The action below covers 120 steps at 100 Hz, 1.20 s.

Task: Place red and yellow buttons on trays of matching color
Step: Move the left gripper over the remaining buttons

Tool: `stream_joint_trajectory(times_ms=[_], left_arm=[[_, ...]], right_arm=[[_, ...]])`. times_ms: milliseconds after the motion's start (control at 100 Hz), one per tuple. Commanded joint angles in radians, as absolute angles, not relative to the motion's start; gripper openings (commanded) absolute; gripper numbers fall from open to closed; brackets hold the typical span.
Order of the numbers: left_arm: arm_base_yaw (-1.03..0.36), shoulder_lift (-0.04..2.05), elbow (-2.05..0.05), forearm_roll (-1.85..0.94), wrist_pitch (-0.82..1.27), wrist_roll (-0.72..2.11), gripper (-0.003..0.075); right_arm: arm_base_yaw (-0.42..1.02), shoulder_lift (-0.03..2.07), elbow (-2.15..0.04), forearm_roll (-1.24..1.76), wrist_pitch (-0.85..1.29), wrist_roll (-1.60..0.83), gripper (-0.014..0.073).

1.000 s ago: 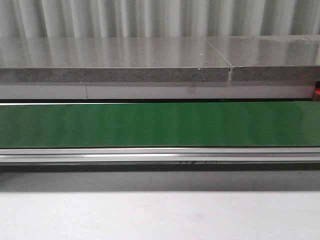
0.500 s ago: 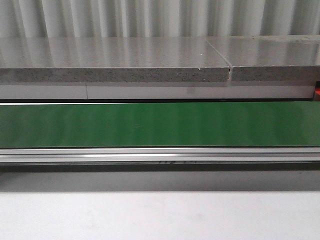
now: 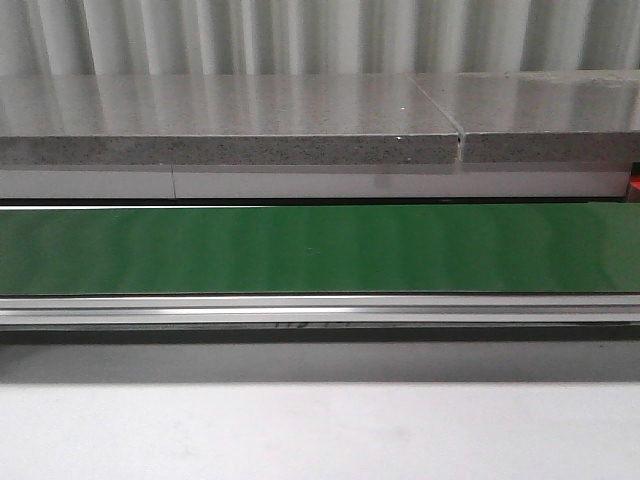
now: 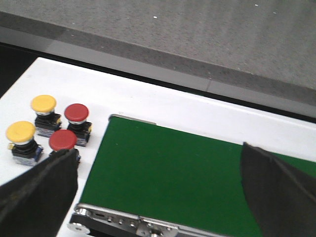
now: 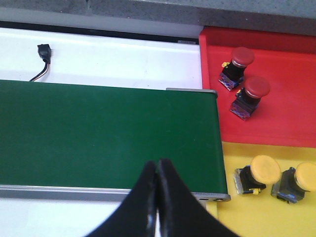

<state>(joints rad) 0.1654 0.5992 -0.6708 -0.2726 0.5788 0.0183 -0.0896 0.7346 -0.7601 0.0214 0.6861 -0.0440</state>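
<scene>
Left fingers (image 4: 158,197) spread wide over the green belt (image 4: 173,173); right fingers (image 5: 158,197) pressed together. The four tightly clustered buttons (image 4: 61,140) risk getting knocked over.

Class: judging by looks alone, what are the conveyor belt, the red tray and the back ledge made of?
Conveyor belt: green, smooth, probably rubber or PVC; soft sheen. Red tray: likely plastic; uniform matte colour. Back ledge: speckled grey, polished, stone or composite; reflects the wall.

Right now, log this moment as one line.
left gripper: open over belt | right gripper: shut, empty | sorted: two red buttons in red tray | waiting: four buttons
</scene>
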Motion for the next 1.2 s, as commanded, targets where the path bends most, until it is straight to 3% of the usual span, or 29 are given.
stream_joint_trajectory(times_ms=[0,220,600,1190], left_arm=[[0.218,0.706,-0.769,-0.277,0.529,-0.017,0.0616],[0.339,0.995,-0.904,-0.348,0.606,-0.019,0.0616],[0.354,1.411,-1.031,-0.342,0.599,-0.013,0.0616],[0.354,1.591,-1.041,-0.337,0.479,-0.045,0.0616]], right_arm=[[-0.089,0.730,-0.786,0.015,0.631,-0.052,-0.0069],[-0.089,0.730,-0.786,0.015,0.631,-0.052,-0.0069],[-0.089,0.730,-0.786,0.015,0.631,-0.052,-0.0069],[-0.089,0.730,-0.786,0.015,0.631,-0.052,-0.0069]])
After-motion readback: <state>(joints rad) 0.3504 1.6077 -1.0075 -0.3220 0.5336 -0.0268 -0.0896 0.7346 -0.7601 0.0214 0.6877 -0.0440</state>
